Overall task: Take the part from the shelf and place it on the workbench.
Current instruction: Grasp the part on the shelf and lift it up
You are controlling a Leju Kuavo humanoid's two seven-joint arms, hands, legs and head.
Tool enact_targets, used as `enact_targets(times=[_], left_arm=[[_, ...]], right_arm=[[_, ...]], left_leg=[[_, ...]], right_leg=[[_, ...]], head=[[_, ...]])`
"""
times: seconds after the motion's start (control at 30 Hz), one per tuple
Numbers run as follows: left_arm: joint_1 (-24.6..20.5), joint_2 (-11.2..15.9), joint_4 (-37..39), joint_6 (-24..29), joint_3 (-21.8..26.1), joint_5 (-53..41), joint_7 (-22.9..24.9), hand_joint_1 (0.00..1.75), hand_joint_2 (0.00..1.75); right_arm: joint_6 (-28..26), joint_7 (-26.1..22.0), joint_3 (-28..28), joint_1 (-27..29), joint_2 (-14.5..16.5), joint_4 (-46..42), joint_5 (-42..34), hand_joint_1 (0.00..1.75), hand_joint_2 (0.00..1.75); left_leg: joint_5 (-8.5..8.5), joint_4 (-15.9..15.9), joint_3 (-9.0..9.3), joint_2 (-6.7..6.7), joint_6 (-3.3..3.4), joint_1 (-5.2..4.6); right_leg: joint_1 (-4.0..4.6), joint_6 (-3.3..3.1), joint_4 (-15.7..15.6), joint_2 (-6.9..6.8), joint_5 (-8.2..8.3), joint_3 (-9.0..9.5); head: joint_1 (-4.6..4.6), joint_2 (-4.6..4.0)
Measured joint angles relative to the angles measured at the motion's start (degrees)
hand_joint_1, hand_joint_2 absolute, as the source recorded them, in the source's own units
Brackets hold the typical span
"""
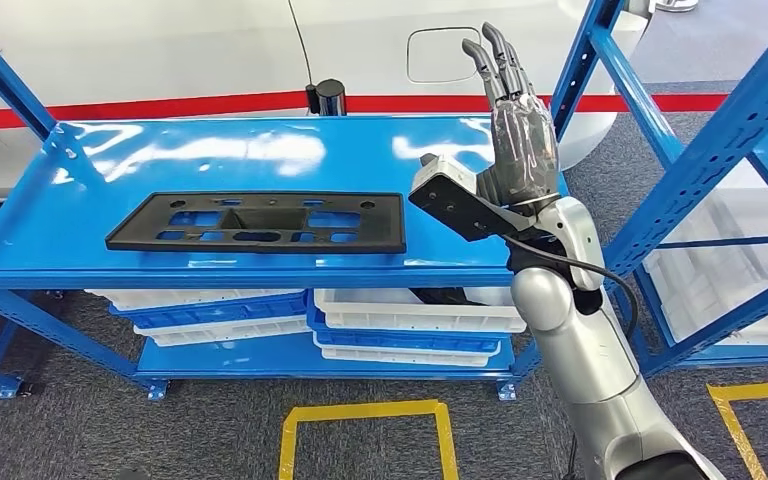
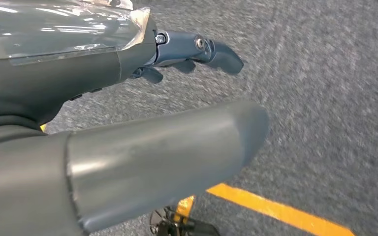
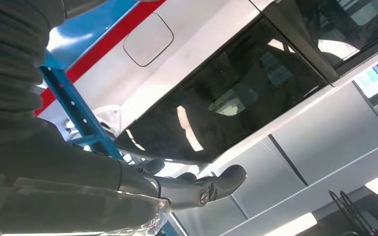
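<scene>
To take the black part (image 1: 260, 222), the raised right hand (image 1: 520, 140), fingers (image 1: 495, 60) held close together and holding nothing, should swing toward nine o'clock and lower over the part's near edge on the shelf (image 1: 90, 160).

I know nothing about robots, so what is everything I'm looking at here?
part: one, black, flat with cut-outs, lying on the top shelf, untouched.
shelf unit: one, blue, glossy top, straight ahead.
trays: several, white and blue, stacked on the lower shelf.
second rack: one, blue, at the right.
car: one, white with a red stripe, behind the shelf.
floor lines: yellow, on grey carpet.
right hand: one, dark, raised with fingers straight, holding nothing.
left hand: one, grey, over the floor, holding nothing.
</scene>
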Motion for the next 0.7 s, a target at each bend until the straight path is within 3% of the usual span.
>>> enact_targets(times=[0.07,0.1,0.2,0.23,0.27,0.33,0.37,0.4,0.47,0.5,0.6,0.7], left_arm=[[0.1,0.0,0.0,0.0,0.0,-0.2,0.0,0.00,0.00],[0.1,0.0,0.0,-0.1,0.0,-0.3,0.1,0.00,0.00],[0.2,-0.2,0.0,-0.1,-0.3,-0.5,0.2,0.00,0.00],[0.3,-0.2,0.0,-0.1,-0.4,-0.5,0.3,0.00,0.00],[0.4,-0.3,0.0,-0.1,-0.5,-0.5,0.3,0.00,0.00],[0.5,-0.3,0.0,-0.1,-0.5,-0.5,0.3,0.00,0.00],[0.5,-0.3,0.0,-0.1,-0.5,-0.5,0.3,0.00,0.00],[0.5,-0.2,0.0,-0.1,-0.5,-0.5,0.3,0.00,0.00],[0.5,-0.2,0.0,-0.1,-0.6,-0.5,0.3,0.00,0.00],[0.6,-0.2,0.0,-0.2,-0.6,-0.5,0.3,0.00,0.00],[0.7,-0.2,0.0,-0.5,-0.6,-0.5,-0.2,0.00,0.00],[0.7,-0.2,0.0,-0.7,-0.6,-0.5,-0.5,0.00,0.00]], right_arm=[[0.1,0.1,-0.1,-0.3,-0.1,-0.1,-0.1,0.00,1.75],[0.2,0.1,-0.1,-0.5,-0.2,-0.1,-0.1,0.00,1.75],[0.5,0.1,0.0,-0.7,-0.5,-0.1,-0.5,0.00,1.75],[0.6,0.1,0.0,-0.6,-0.6,-0.1,-0.5,0.00,1.75],[0.6,0.2,0.0,-0.5,-0.7,-0.1,-0.6,0.00,1.75],[0.6,0.2,0.0,-0.5,-0.8,-0.1,-0.6,0.00,1.75],[0.6,0.2,0.0,-0.5,-0.8,-0.1,-0.6,0.00,1.75],[0.6,0.2,0.0,-0.5,-0.9,-0.1,-0.6,0.00,1.75],[0.7,0.2,0.0,-0.4,-0.9,0.0,-0.6,0.00,1.75],[0.7,0.2,0.0,-0.4,-1.0,-0.1,-0.7,0.00,1.75],[0.7,0.3,-0.1,-0.1,-1.2,-0.1,-0.9,0.00,1.75],[0.7,0.3,-0.1,0.2,-1.5,-0.1,-1.1,0.00,1.75]], left_leg=[[0.47,-1.7,1.86,0.20,0.13,0.25],[0.52,-2.3,2.59,0.26,0.06,0.50],[0.03,-2.5,3.08,0.31,-0.25,0.67],[-0.19,-2.5,3.15,0.30,-0.46,0.75],[-0.45,-2.4,3.29,0.29,-0.74,0.89],[-1.19,-1.9,3.66,0.27,-1.52,1.23],[-1.57,-1.6,3.78,0.26,-1.94,1.33],[-1.93,-1.3,3.70,0.27,-2.35,1.32],[-2.41,-0.8,3.46,0.34,-2.82,1.15],[-2.53,-0.7,3.37,0.37,-2.69,1.09],[-2.54,-0.7,3.59,0.38,-1.97,1.09],[-2.51,-1.1,3.81,0.44,-1.92,1.12]], right_leg=[[0.19,0.52,1.3,-0.65,-0.62,-0.05],[0.21,0.46,3.4,-1.01,-1.57,-1.09],[-0.41,0.77,12.9,-1.66,-4.93,-7.29],[-0.67,1.15,14.2,-1.77,-5.08,-8.71],[-0.91,1.80,13.2,-1.88,-4.13,-8.98],[-1.38,3.55,5.8,-2.30,0.26,-6.68],[-1.42,4.03,2.3,-2.54,1.89,-5.65],[-1.37,3.82,0.2,-2.77,3.03,-4.88],[-1.22,2.28,-0.4,-2.88,3.53,-4.90],[-1.27,1.69,-0.4,-2.81,3.94,-4.75],[-1.33,1.37,-0.4,-2.46,4.17,-4.71],[-1.18,1.14,-0.4,-2.27,4.01,-4.69]], head=[[0.09,0.00],[0.17,0.00],[0.33,0.00],[0.33,0.00],[0.33,0.00],[0.34,0.00],[0.35,0.00],[0.39,0.00],[0.37,0.00],[0.32,0.00],[0.19,0.00],[0.19,0.00]])
